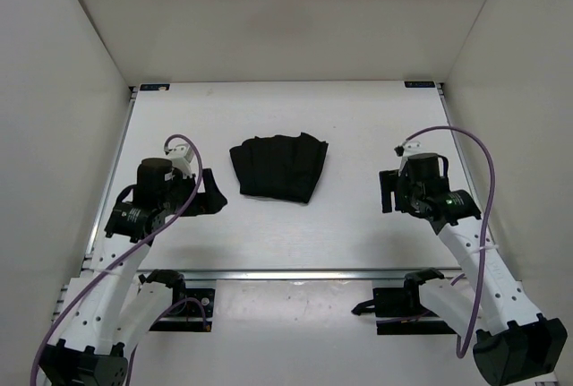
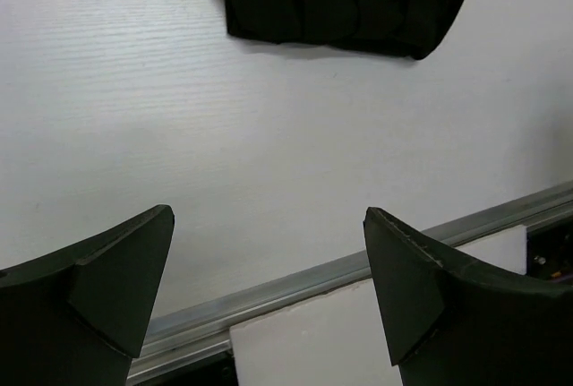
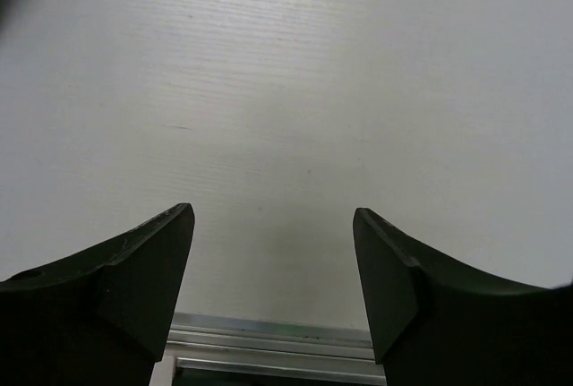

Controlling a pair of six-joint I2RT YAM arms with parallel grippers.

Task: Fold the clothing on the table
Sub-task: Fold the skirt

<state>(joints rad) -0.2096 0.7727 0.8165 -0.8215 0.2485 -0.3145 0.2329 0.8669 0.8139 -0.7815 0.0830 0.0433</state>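
Between your left jaws and right jaws, both spread wide, the clothing (image 1: 278, 167) lies bunched on the worktop (image 1: 358, 126), touching neither.

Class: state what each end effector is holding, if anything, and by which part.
Nothing is held. The left end effector and right end effector are both open and empty; the clothing lies on the table, untouched.
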